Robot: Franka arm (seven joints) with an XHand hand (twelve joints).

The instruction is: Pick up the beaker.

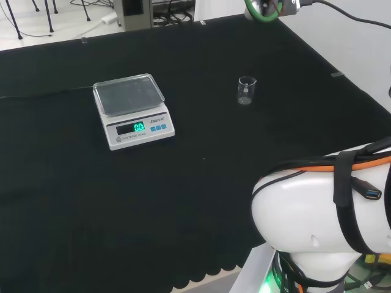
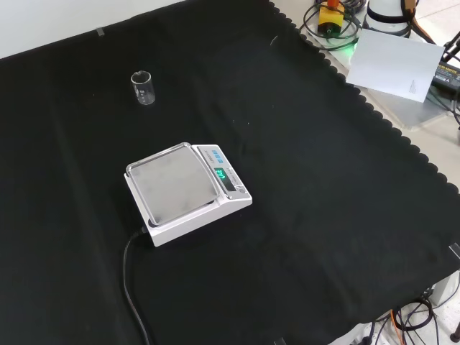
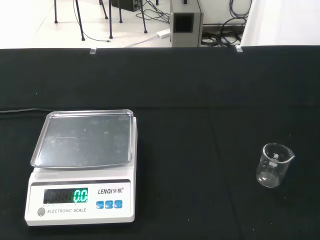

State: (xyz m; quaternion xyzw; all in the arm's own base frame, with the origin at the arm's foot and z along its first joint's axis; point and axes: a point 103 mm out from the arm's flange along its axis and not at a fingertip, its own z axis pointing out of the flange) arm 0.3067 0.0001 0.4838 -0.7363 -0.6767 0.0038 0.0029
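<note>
At the lower right of the head view stands a large link (image 1: 311,213) of the arm, smooth, rounded and glossy white. An orange cable (image 1: 317,163) and a black cable run together over its top, and a broad black strap (image 1: 343,195) wraps round it. A black plug with a blue insert (image 1: 369,194) hangs beside the strap. Under the link a green light glows at the base (image 1: 274,282). At the top edge of that view sits a ring lit green (image 1: 263,12) on a grey part, with a black cable (image 1: 354,18) leading off to the right.
</note>
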